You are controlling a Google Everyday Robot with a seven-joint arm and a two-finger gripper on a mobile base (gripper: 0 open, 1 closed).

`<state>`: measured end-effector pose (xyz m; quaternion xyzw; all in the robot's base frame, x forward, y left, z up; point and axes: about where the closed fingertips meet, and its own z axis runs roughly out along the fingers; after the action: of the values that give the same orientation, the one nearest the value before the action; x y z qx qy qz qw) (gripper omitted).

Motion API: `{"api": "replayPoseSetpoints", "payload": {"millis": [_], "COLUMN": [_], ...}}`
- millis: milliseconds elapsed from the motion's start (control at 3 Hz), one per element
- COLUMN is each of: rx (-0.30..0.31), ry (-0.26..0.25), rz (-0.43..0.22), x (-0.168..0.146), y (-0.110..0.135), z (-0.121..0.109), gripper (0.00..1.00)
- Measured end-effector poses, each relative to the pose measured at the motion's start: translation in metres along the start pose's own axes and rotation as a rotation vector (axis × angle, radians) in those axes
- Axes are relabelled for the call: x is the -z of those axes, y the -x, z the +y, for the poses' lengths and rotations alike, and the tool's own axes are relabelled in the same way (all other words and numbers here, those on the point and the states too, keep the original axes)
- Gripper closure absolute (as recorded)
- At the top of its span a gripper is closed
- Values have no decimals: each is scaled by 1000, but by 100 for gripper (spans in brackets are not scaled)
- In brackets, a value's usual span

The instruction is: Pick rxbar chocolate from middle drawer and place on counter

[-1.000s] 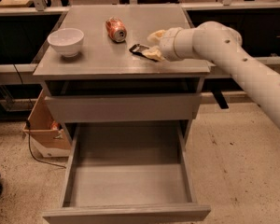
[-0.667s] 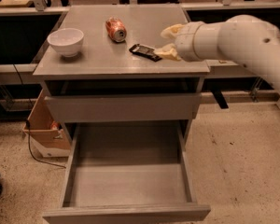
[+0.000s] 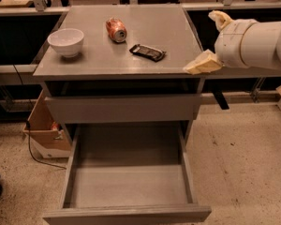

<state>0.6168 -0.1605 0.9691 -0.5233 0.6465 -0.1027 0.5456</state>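
Observation:
The rxbar chocolate, a flat black bar, lies on the grey counter right of its middle. My gripper is open and empty at the counter's right edge, apart from the bar, with its tan fingers spread. The middle drawer is pulled out below, and its grey floor is bare.
A white bowl stands on the counter's left side. A crushed orange soda can lies behind the bar. A shallower shut drawer front sits above the open drawer. A cardboard box and a black cable lie on the floor at left.
My gripper has let go of the bar and drawn back to the right, off the counter's edge. The bar stays on the counter.

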Motion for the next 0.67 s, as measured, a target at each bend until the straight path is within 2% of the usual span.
{"api": "replayPoseSetpoints", "payload": {"millis": [333,667], "rx": [1,-23], "ry": [9,-9], "rz": [-34,-34], "x": [-6,11], "y": [6,-20], "z": [9,4], "gripper": [0,0]}}
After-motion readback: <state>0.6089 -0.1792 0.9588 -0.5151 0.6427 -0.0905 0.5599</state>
